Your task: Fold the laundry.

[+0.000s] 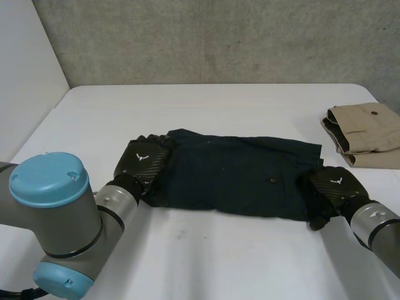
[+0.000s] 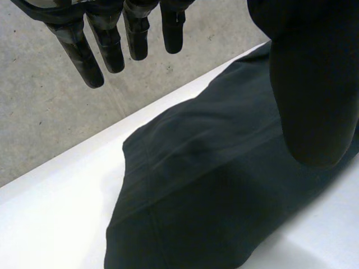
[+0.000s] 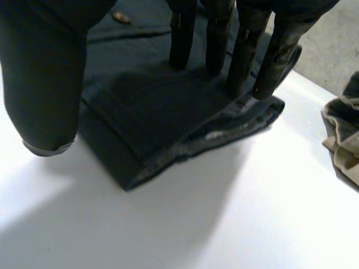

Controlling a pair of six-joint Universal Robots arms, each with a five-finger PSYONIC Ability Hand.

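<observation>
A dark navy garment [image 1: 237, 178] lies folded flat across the middle of the white table [image 1: 206, 106]. My left hand [image 1: 142, 161] is over its left end. In the left wrist view the fingers [image 2: 106, 45] are straight and held off the cloth [image 2: 213, 190], and the thumb [image 2: 314, 84] hangs above it, holding nothing. My right hand [image 1: 334, 187] is at the garment's right end. Its straight fingers [image 3: 244, 50] rest their tips on the folded edge [image 3: 151, 117], while the thumb [image 3: 47, 84] stands apart from them and pinches nothing.
A folded beige garment [image 1: 365, 134] sits at the table's back right, and its edge [image 3: 343, 134] lies close beside my right hand. A grey wall [image 1: 219, 37] runs behind the table. Bare table lies in front of the dark garment.
</observation>
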